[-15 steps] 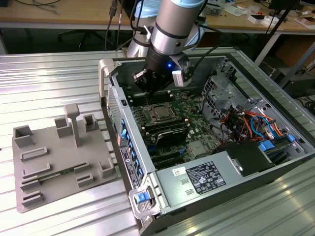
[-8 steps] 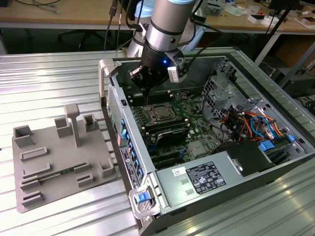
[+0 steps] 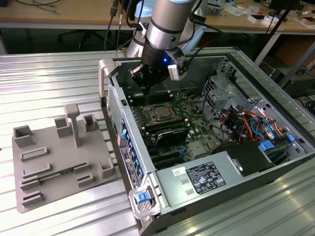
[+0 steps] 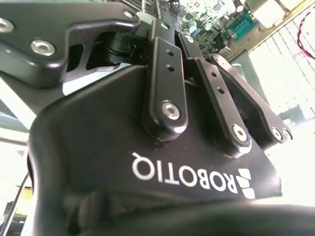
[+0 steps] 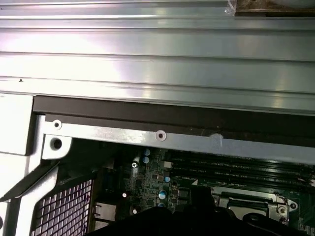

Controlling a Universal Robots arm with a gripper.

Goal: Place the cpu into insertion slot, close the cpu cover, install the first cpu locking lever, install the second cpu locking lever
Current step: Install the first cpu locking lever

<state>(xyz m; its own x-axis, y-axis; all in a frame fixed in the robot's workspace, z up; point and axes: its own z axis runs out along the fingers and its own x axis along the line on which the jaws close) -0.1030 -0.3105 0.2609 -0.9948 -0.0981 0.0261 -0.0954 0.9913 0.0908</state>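
One open computer case (image 3: pixel 236 162), one grey fixture tray (image 3: pixel 59 162), one robot arm (image 3: pixel 165 24)

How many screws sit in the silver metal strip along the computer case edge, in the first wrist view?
2. One screw is at the strip's corner end, next to a round hole; the other screw is further along it. More may be hidden.

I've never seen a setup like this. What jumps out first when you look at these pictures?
The eye goes first to the opened computer case lying on the ribbed metal table, its green circuit board exposed. A robot arm reaches down into it, its black gripper hovering just above the cpu sitting in its silver-rimmed socket. On the exterior view's left lies a grey plastic fixture tray with upright posts.
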